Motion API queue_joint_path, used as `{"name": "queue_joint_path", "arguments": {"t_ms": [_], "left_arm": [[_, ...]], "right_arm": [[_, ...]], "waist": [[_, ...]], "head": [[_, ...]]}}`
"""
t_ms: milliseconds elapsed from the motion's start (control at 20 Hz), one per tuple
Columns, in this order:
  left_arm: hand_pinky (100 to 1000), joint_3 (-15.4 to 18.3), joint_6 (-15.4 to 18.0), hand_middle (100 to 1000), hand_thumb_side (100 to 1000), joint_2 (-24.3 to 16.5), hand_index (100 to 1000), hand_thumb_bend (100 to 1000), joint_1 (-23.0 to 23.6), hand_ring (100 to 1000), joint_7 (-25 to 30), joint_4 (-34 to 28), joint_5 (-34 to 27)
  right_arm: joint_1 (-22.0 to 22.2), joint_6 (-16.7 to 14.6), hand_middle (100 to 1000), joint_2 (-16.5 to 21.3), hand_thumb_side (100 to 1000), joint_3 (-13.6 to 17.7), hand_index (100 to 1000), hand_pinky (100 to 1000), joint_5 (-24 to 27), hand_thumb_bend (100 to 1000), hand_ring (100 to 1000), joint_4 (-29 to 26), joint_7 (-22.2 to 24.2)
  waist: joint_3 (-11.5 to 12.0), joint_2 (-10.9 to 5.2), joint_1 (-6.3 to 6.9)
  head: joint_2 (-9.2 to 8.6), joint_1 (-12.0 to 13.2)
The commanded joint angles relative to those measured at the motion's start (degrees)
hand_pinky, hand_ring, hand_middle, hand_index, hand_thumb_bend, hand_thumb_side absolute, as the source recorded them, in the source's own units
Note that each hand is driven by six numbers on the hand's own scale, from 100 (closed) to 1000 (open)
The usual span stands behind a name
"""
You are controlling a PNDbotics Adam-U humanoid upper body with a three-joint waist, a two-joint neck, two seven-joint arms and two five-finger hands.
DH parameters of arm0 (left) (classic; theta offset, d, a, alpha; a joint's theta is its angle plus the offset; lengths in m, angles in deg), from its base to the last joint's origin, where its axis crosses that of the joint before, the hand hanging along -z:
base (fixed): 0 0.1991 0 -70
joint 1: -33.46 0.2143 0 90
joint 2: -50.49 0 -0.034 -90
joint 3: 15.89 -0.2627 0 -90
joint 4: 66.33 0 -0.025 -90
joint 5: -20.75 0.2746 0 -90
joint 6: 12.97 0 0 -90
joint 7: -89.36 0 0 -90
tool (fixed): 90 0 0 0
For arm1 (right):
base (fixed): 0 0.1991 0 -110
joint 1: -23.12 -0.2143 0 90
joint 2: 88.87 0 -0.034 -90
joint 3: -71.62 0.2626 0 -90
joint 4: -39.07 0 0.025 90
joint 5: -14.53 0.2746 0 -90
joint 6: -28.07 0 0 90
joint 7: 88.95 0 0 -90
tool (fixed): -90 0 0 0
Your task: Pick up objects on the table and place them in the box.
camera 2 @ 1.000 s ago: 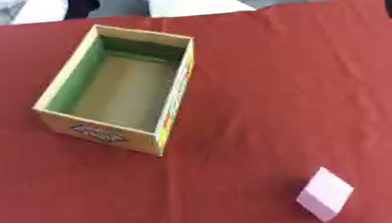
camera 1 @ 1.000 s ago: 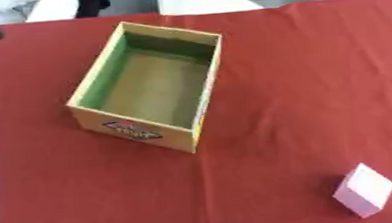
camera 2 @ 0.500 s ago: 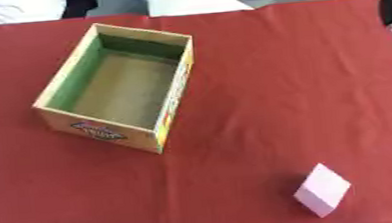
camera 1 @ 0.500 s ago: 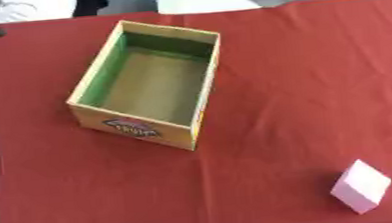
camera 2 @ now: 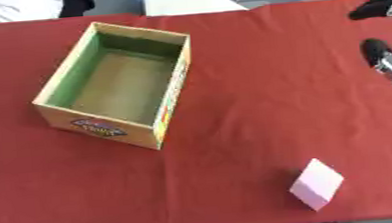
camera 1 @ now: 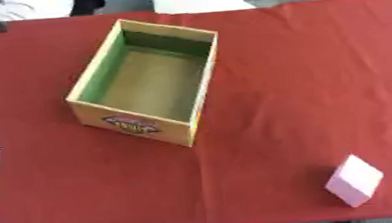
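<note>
one box (camera 1: 144, 82), one pink block (camera 1: 354, 180)

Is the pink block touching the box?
Apart. In the left eye view the pink block lies near the table's front right, with a wide stretch of bare red cloth between it and the box.

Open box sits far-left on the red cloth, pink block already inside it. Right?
Not quite. The box is open and far-left on the red cloth, but it holds nothing. The pink block lies on the cloth near the front right, well apart from the box, as the left eye view shows.
</note>
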Motion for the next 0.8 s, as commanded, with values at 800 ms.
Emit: {"name": "queue_joint_path", "arguments": {"t_ms": [800], "left_arm": [[538, 0.13, -0.01, 594, 757, -1.49, 768, 100, -0.76, 691, 0.21, -0.95, 0.77]], "right_arm": [[3.08, -5.07, 857, 1.99, 1000, -2.78, 927, 892, -0.26, 100, 887, -0.87, 1.82]], "waist": [[-0.32, 1.49, -0.71]], "head": [[-5.2, -3.21]]}}
